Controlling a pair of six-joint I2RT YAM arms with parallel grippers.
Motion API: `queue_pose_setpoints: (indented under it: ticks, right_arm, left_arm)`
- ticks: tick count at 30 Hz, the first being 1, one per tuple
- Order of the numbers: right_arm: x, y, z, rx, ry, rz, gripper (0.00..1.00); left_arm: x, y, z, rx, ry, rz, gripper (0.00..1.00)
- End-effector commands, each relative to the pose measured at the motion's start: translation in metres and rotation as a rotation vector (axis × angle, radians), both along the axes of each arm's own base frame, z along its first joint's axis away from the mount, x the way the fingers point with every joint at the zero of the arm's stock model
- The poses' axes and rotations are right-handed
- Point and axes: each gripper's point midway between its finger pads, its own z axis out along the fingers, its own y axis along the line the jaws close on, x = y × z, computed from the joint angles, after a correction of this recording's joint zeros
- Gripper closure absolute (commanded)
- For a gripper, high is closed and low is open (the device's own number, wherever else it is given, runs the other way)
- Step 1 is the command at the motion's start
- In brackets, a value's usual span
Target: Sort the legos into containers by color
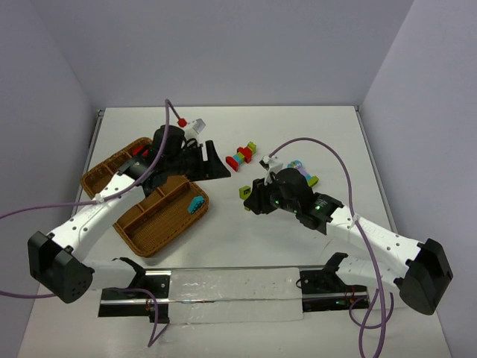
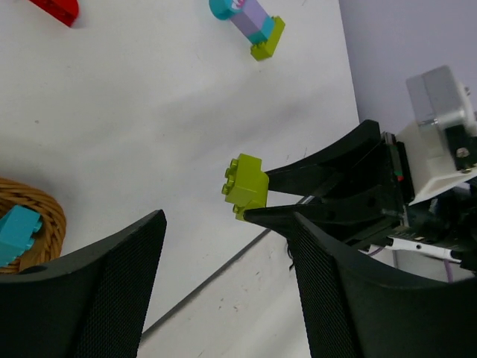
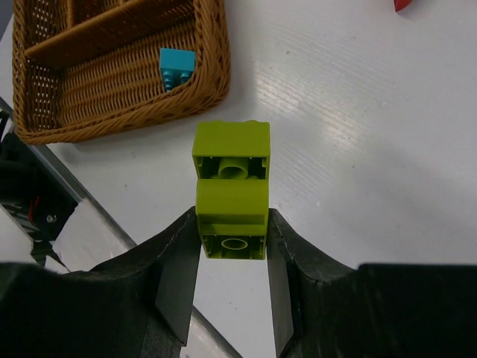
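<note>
Near the front edge, bare white worktop (image 1: pixel 223 246) runs between the 2 arm bases. Just beyond at the left lies the brown woven wicker tray (image 1: pixel 141 231), with 1 teal-blue brick (image 1: pixel 197 204) in its right-hand corner compartment. Beside that corner, the right gripper (image 1: pixel 250 200) has its jaws clamped on a lime-green stack of 2 bricks (image 3: pixel 231 198). The left gripper (image 1: pixel 218 164) hangs past the tray's far right edge, jaws apart and empty. Farther back, a red, green and yellow brick cluster (image 1: pixel 241 156) and a teal-and-purple stack (image 1: pixel 302 170) lie loose, open worktop behind them.
</note>
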Motion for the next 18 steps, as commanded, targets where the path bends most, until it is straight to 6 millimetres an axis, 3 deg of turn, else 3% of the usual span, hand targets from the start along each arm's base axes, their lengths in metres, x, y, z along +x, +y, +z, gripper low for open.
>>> queue_pose_setpoints:
  ticks: [1, 6, 12, 15, 18]
  right_arm:
    - [-0.001, 0.008, 0.019, 0.049, -0.06, 0.039, 0.99]
    - [-0.004, 0.01, 0.023, 0.057, -0.059, 0.059, 0.98]
    - [-0.007, 0.01, 0.026, 0.052, -0.056, 0.081, 0.98]
    - [-0.007, 0.011, 0.03, 0.052, -0.059, 0.085, 0.98]
    - [-0.008, 0.011, 0.03, 0.053, -0.057, 0.088, 0.98]
  left_arm:
    - [-0.004, -0.027, -0.007, 0.023, -0.027, -0.091, 0.26]
    - [-0.006, -0.035, -0.029, 0.059, 0.01, -0.122, 0.24]
    - [-0.009, -0.052, -0.038, 0.051, 0.02, -0.165, 0.17]
    - [-0.012, -0.058, -0.042, 0.047, 0.033, -0.184, 0.27]
    - [-0.014, -0.062, -0.043, 0.035, 0.034, -0.201, 0.3]
